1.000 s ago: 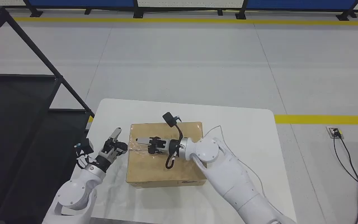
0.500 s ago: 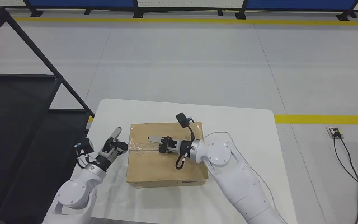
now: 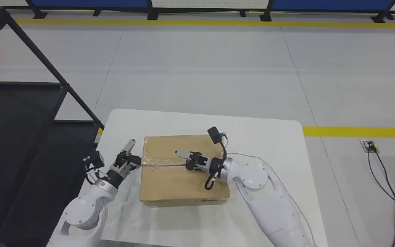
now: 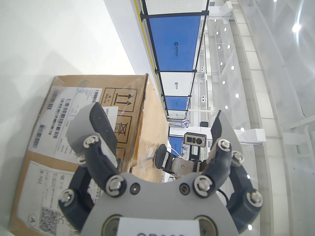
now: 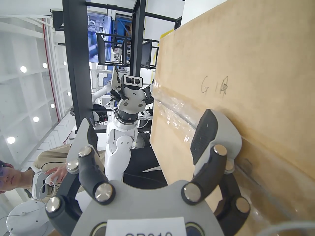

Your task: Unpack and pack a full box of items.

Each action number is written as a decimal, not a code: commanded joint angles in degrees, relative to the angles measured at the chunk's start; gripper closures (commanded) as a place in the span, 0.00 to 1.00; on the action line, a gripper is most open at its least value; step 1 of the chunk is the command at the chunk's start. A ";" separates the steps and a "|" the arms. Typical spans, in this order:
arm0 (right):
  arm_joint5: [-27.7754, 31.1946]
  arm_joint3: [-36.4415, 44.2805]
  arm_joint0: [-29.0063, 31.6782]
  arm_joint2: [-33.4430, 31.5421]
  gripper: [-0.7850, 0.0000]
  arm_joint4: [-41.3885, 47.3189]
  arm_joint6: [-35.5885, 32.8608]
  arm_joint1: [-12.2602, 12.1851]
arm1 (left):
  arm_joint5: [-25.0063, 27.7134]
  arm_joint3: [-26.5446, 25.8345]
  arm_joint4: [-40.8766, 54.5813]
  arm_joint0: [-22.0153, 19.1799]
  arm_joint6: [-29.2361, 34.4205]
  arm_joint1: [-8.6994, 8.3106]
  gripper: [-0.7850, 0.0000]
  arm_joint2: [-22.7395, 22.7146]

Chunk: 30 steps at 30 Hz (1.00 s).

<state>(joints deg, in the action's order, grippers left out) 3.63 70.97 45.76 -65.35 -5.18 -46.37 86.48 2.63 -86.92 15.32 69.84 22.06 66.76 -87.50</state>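
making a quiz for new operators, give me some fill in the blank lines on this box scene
1. The cardboard box stands on the white table with its top flaps ____.
2. Clear ____ runs along the seam across its top.
3. The right tool is over that seam with its fingers ____.
4. The left tool is open at the box's end that bears white ____.

Missing words: closed; tape; open; labels.

The middle of the table [image 3: 271,139] is being taken up by the closed cardboard box [image 3: 179,185]. Its left face is being flanked by the left gripper [image 3: 131,154], and its taped seam [image 3: 159,162] is being overhung by the right gripper [image 3: 185,155]. Passage is being left over the bare table beyond and to the right of the box.
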 commanded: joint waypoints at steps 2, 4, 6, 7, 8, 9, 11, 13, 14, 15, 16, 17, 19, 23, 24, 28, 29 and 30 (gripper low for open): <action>-0.08 1.12 0.96 -1.03 0.00 0.17 0.32 -0.40 | -0.15 0.01 -0.18 -0.13 0.06 0.02 0.00 0.14; 0.00 2.04 1.75 -1.73 0.00 0.16 0.37 -0.70 | -0.14 0.03 -0.29 -0.21 0.12 0.02 0.00 0.21; -0.12 2.98 2.66 -2.54 0.00 0.20 0.55 -1.02 | -0.31 0.08 -0.37 -0.34 0.14 0.03 0.00 0.28; -0.25 3.45 3.12 -2.98 0.00 0.26 0.74 -1.17 | -0.33 0.09 -0.44 -0.42 0.18 0.04 0.00 0.34; -0.34 3.91 3.60 -3.40 0.00 0.30 0.84 -1.33 | -0.35 0.15 -0.47 -0.51 0.20 0.04 0.00 0.38; -0.44 4.37 4.10 -3.86 0.00 0.46 0.97 -1.48 | -0.39 0.20 -0.48 -0.62 0.19 0.05 0.00 0.42; -0.47 5.42 5.20 -4.84 0.00 0.61 1.29 -1.82 | -0.60 0.29 -0.53 -0.84 0.23 0.07 0.00 0.56; -0.12 6.56 6.53 -5.94 0.00 1.15 1.53 -2.15 | -0.72 0.43 -0.57 -1.09 0.34 0.10 0.00 0.74; -0.04 7.06 7.17 -6.45 0.00 1.28 1.71 -2.32 | -0.79 0.51 -0.67 -1.23 0.36 0.11 0.00 0.84; 0.00 7.52 7.80 -6.97 0.00 1.48 1.88 -2.48 | -0.79 0.59 -0.76 -1.35 0.42 0.12 0.00 0.93; 0.06 7.97 8.38 -7.48 0.00 1.72 2.07 -2.64 | -0.85 0.65 -0.89 -1.46 0.50 0.12 0.00 1.02; 0.16 8.35 8.96 -7.98 0.00 2.02 2.16 -2.79 | -0.87 0.68 -0.97 -1.55 0.56 0.13 0.00 1.10; 0.60 9.05 10.03 -9.08 0.00 2.82 2.58 -3.08 | -0.88 0.72 -1.10 -1.70 0.62 0.14 0.00 1.25; 2.10 10.81 12.14 -10.70 0.00 3.89 3.17 -3.60 | -1.05 0.66 -1.36 -1.96 0.72 0.17 0.00 1.50; 2.34 11.28 12.68 -11.09 0.00 4.01 3.39 -3.74 | -0.99 0.65 -1.39 -2.01 0.74 0.18 0.00 1.54; 2.78 12.37 14.40 -12.63 0.00 4.80 4.36 -4.22 | -1.06 0.62 -1.59 -2.15 0.74 0.18 0.00 1.57; 2.93 12.45 14.76 -13.02 0.00 5.12 4.61 -4.33 | -1.08 0.62 -1.60 -2.16 0.73 0.18 0.00 1.57; 3.13 12.48 15.04 -13.38 0.00 5.59 4.72 -4.43 | -1.10 0.61 -1.63 -2.18 0.70 0.18 0.00 1.56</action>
<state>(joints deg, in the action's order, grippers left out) 6.57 83.43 60.52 -78.36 -0.06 -41.77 82.15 1.56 -86.30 13.72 67.67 22.81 66.94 -85.92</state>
